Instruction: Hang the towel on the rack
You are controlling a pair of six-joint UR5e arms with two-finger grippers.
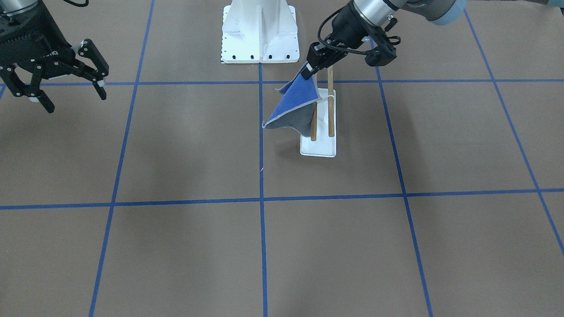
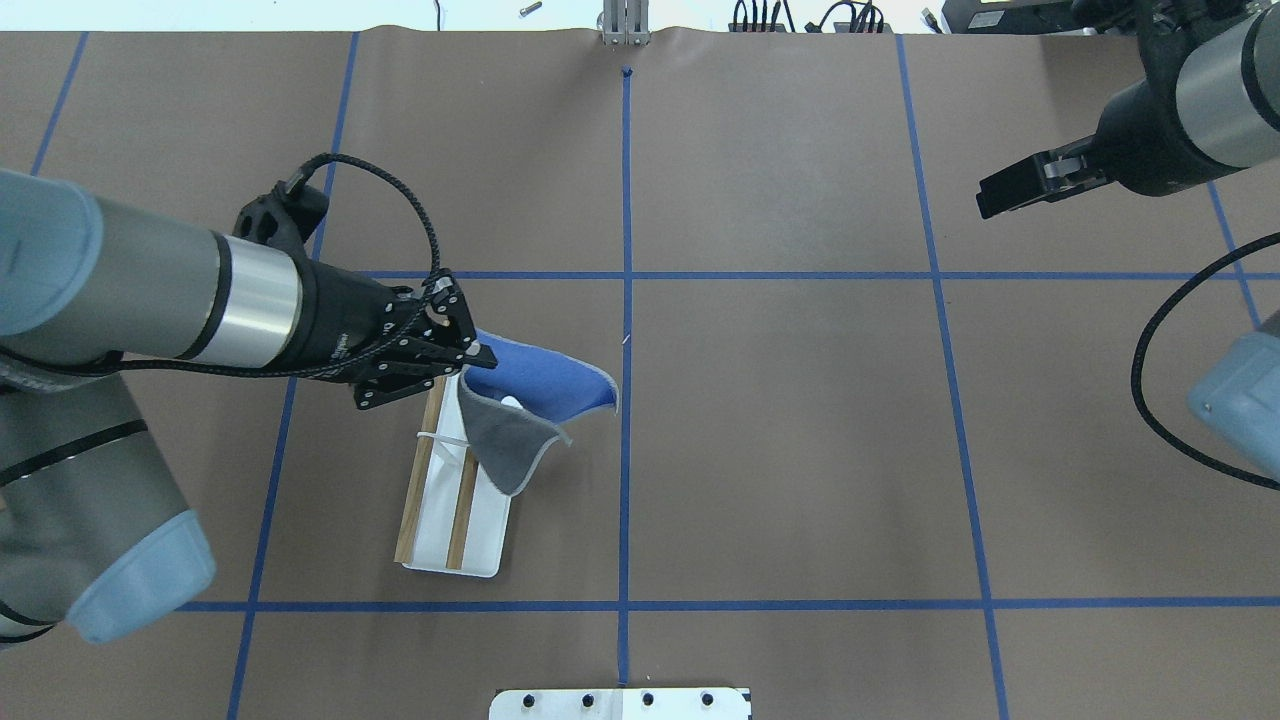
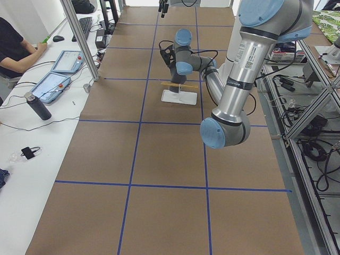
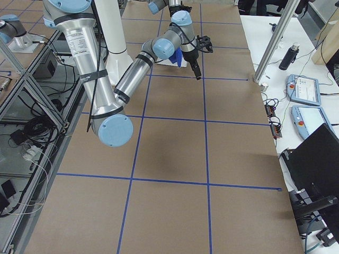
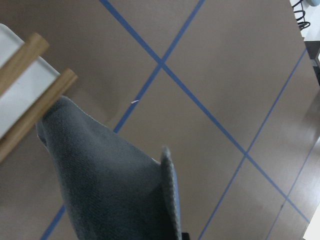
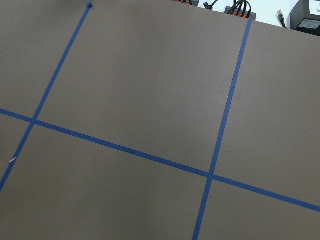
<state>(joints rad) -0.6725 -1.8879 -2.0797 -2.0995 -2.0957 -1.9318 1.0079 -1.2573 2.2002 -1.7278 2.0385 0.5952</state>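
Note:
My left gripper [image 1: 309, 70] [image 2: 478, 354] is shut on one corner of the towel [image 1: 293, 105] [image 2: 540, 385] and holds it above the far end of the rack [image 1: 318, 147] [image 2: 480, 530]. The towel hangs down, blue side up and grey side under, and spreads toward the table's centre line. In the left wrist view its grey side [image 5: 110, 185] lies against the tip of one wooden rod [image 5: 35, 107]; the other rod [image 5: 20, 57] is bare. My right gripper [image 1: 72, 99] [image 2: 990, 198] is open and empty, raised far off to the robot's right.
The white bolted pedestal mount [image 1: 260, 31] [image 2: 620, 703] stands at the robot's edge of the table. Blue tape lines cross the brown table cover. An operator [image 3: 16, 48] sits at a side desk with tablets [image 3: 50, 85].

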